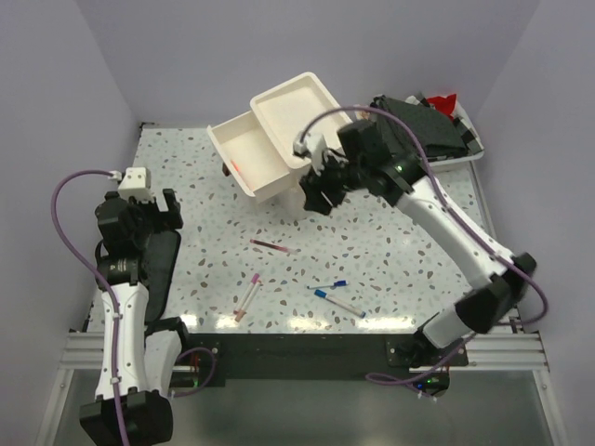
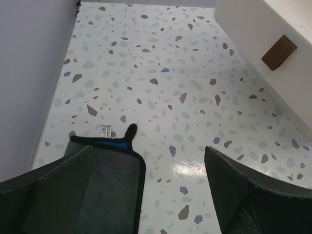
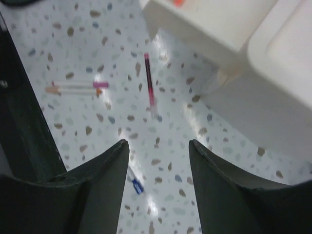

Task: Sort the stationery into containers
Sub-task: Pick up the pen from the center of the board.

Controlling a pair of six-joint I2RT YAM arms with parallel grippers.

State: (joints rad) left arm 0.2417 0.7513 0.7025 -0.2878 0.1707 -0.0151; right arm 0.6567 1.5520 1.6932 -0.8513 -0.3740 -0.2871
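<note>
This looks like a robot lab. Plain purple walls [image 1: 279, 46] box in a speckled table [image 1: 209, 232]. A white left arm [image 1: 125, 316] and right arm [image 1: 453, 232] are bolted to a metal frame [image 1: 525, 351] at the bottom.

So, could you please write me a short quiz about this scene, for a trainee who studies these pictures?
1. True or false: the right gripper is shut on a piece of stationery.
2. Which colour has the thin pen that lies nearest to the cream-white drawer cabinet? A) maroon B) pink C) white with a blue cap
3. Fill in: below the left gripper lies a dark ___ with a blue edge.

Key: 1 false, its fingers stand open with nothing between them. 2 A, maroon. 3 pouch.
</note>
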